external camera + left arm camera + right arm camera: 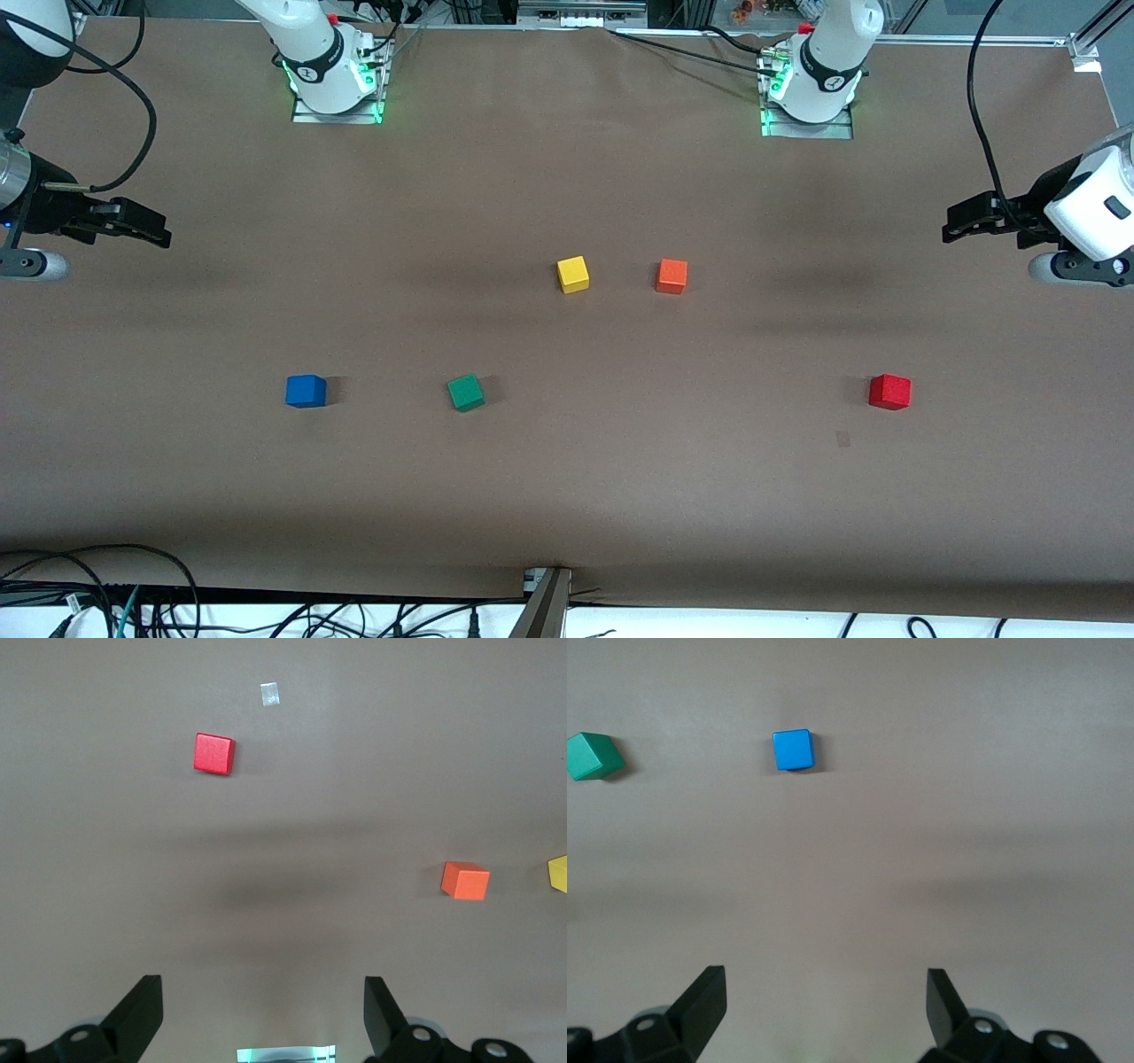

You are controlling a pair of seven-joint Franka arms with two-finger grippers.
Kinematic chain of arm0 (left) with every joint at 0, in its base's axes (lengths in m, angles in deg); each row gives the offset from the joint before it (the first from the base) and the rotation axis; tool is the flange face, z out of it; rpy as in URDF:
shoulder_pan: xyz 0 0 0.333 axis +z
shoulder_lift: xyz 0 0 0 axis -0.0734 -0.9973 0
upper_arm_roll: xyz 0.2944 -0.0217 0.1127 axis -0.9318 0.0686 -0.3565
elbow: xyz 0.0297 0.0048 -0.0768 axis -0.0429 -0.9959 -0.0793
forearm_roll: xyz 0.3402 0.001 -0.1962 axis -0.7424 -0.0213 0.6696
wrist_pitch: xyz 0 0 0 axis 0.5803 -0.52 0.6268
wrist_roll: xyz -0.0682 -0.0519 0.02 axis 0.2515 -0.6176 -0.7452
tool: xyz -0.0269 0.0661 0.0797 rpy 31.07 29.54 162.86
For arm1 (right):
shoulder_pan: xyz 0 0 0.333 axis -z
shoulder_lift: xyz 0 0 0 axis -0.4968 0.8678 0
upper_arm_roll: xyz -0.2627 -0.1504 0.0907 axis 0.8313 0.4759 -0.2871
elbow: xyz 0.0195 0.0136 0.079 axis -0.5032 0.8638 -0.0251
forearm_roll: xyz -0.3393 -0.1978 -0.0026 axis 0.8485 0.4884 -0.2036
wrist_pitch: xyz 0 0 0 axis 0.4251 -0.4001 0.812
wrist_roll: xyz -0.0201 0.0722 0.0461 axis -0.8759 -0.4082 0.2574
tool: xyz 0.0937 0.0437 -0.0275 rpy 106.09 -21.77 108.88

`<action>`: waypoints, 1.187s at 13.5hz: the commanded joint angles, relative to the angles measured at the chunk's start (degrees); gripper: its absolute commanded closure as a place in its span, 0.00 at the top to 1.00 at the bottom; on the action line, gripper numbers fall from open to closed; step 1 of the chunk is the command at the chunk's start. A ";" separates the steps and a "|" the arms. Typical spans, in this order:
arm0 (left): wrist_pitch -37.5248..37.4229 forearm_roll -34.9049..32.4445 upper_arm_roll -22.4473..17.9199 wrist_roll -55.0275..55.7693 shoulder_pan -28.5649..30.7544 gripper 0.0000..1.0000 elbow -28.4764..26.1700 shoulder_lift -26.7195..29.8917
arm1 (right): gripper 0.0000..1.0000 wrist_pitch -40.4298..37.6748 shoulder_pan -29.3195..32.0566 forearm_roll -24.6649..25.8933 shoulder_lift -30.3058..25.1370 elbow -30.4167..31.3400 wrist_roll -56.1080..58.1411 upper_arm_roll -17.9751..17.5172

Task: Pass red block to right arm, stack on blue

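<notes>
The red block (889, 392) lies on the brown table toward the left arm's end; it also shows in the left wrist view (213, 754). The blue cube (306, 391) lies toward the right arm's end; it also shows in the right wrist view (793, 750). My left gripper (955, 223) is open and empty, up in the air over the table's left-arm end, apart from the red block. In its wrist view (263, 999) the jaws stand wide apart. My right gripper (159, 232) is open and empty over the table's right-arm end; its wrist view (826, 994) shows the same.
A green cube (465, 392) lies beside the blue cube, toward the middle. A yellow cube (573, 274) and an orange cube (671, 276) lie side by side mid-table, farther from the front camera. A small clear scrap (270, 694) lies near the red block. Cables run along the table's front edge.
</notes>
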 commanded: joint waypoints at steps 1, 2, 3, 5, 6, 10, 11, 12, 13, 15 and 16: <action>-0.34 -0.84 0.04 -0.32 -0.17 1.00 1.45 -0.57 | 1.00 0.20 0.10 -0.25 0.30 -1.11 0.86 -0.22; -0.34 -0.67 0.04 -0.32 -0.17 1.00 1.45 -0.57 | 1.00 0.30 0.10 -0.25 0.30 -1.11 0.78 -0.22; -0.34 -0.75 0.04 -0.32 -0.26 1.00 1.45 -0.57 | 1.00 0.38 0.10 -0.25 0.30 -1.11 0.86 -0.22; -0.34 -0.75 0.04 -0.32 -0.17 1.00 1.45 -0.57 | 1.00 0.38 0.10 -0.25 0.30 -1.11 0.86 -0.22; -0.34 -1.01 -0.04 -0.49 -0.17 1.00 1.45 -0.57 | 1.00 0.38 0.10 -0.25 0.30 -1.11 0.78 -0.22; 0.36 -0.93 -0.31 -0.93 1.76 1.00 1.45 -2.50 | 1.00 0.47 0.10 -0.25 0.30 -1.11 0.78 -0.22; 0.80 -1.10 -0.31 -1.11 1.68 1.00 1.54 -3.98 | 1.00 0.47 0.10 -0.25 0.30 -1.11 0.78 -0.22; 2.02 -1.19 -0.31 -1.63 1.76 1.00 2.41 -5.82 | 1.00 0.47 0.10 -0.25 0.30 -1.11 0.78 -0.22; 3.60 -1.28 -0.31 -3.73 1.85 1.00 2.85 -8.01 | 1.00 0.47 0.10 -0.34 0.30 -1.11 0.78 -0.22; 8.95 -1.46 -0.31 -7.77 1.76 1.00 2.77 -11.36 | 1.00 0.47 0.10 -0.34 0.30 -1.11 0.78 -0.22; 11.94 -1.37 -0.31 -8.23 1.85 1.00 2.16 -13.12 | 1.00 0.47 0.10 -0.43 0.30 -1.11 0.78 -0.22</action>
